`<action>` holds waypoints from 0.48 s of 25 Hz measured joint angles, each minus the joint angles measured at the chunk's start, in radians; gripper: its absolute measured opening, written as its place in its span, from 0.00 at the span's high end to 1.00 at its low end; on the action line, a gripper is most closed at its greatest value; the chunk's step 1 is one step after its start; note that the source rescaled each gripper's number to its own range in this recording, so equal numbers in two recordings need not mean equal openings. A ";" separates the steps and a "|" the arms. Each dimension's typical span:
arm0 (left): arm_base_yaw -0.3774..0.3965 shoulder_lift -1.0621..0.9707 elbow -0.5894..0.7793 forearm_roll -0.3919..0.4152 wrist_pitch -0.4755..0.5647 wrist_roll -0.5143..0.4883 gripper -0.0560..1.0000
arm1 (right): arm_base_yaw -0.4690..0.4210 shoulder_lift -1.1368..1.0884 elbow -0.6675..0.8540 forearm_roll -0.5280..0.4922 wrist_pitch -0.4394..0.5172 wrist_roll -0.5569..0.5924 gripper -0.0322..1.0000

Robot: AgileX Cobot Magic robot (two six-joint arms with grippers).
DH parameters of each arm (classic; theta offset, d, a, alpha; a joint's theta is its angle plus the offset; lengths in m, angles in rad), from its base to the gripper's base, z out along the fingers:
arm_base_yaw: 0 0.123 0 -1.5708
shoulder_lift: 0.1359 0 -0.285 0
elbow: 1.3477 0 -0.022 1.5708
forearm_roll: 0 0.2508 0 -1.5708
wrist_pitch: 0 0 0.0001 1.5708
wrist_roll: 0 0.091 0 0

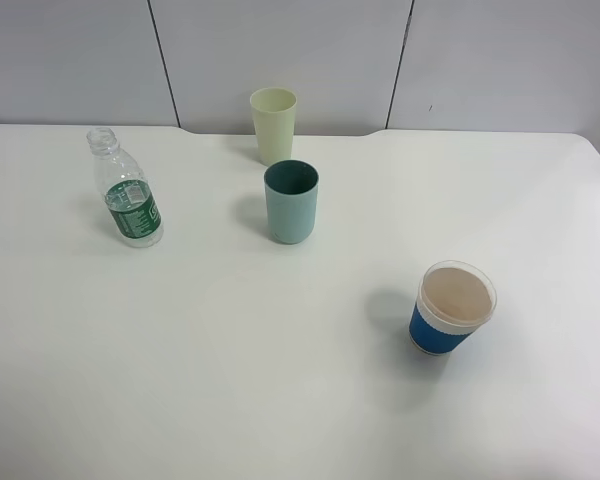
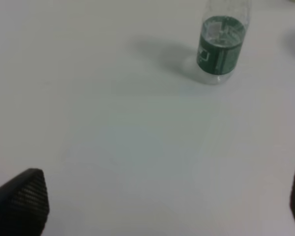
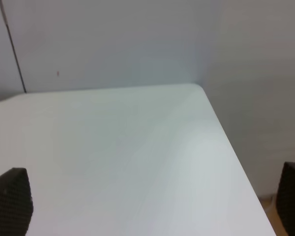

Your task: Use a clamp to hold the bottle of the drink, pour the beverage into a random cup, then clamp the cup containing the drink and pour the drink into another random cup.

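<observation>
A white table (image 1: 280, 400) stands against pale, apparently panelled walls (image 1: 280, 50).

I count one bottle (image 1: 127, 199), clear plastic with a green-and-white label and no cap. I count three cups in all: one teal tumbler (image 1: 291, 202), one pale yellow-green tumbler (image 1: 273, 125), and one blue paper cup (image 1: 451, 307) with a white rim. They share one white table (image 1: 230, 380). My wrist cameras show two grippers, one each.
</observation>
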 joint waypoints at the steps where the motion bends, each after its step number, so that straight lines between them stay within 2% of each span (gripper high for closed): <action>1: 0.000 0.000 0.000 0.000 0.000 0.000 0.00 | 0.000 -0.028 0.000 0.000 0.046 -0.007 0.00; 5: 0.000 0.000 0.000 0.000 0.000 0.000 0.00 | 0.000 -0.147 0.000 0.033 0.217 -0.083 0.00; 12: 0.000 0.000 0.000 0.000 0.000 0.000 0.00 | 0.000 -0.237 0.002 0.201 0.413 -0.241 0.00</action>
